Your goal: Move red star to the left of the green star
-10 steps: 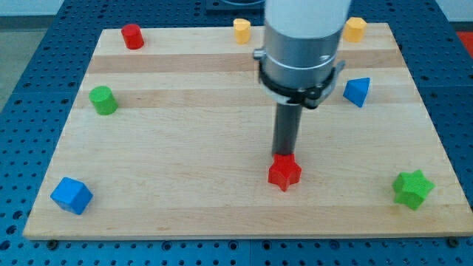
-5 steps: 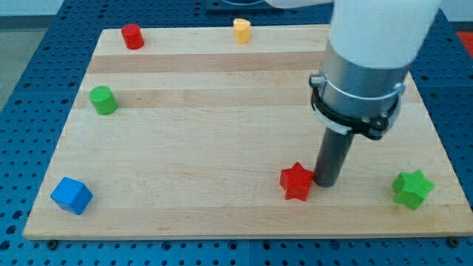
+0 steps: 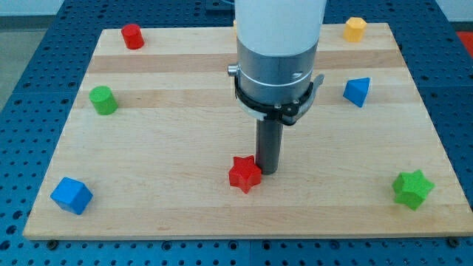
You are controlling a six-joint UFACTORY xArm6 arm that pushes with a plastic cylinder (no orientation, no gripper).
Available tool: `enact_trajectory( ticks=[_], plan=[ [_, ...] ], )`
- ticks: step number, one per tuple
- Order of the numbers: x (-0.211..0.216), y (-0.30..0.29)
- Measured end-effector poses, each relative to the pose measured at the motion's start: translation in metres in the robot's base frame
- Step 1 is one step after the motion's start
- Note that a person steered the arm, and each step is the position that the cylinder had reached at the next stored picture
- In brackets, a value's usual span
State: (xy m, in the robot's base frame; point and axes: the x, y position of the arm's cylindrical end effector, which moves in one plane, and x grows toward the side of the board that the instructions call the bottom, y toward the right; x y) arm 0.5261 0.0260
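The red star [image 3: 244, 174] lies on the wooden board [image 3: 170, 148], a little left of the board's middle near the view's bottom. My tip [image 3: 267, 171] touches the star's right side. The green star [image 3: 412, 188] sits far off at the view's lower right, well apart from the red star and from my tip.
A blue cube [image 3: 72, 195] is at lower left, a green cylinder [image 3: 103, 100] at left, a red cylinder [image 3: 132, 35] at upper left. A blue triangular block [image 3: 357, 91] and a yellow block [image 3: 355, 29] are at upper right. The arm hides the board's top middle.
My tip went to the star's right side, then swept left, pushing the red star leftward away from the green star. Earlier it stood just behind the star.
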Motion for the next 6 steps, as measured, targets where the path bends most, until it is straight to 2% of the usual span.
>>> enact_trajectory(
  ticks=[4, 6],
  plan=[
    [-0.025, -0.084],
    [0.012, -0.071]
  ],
)
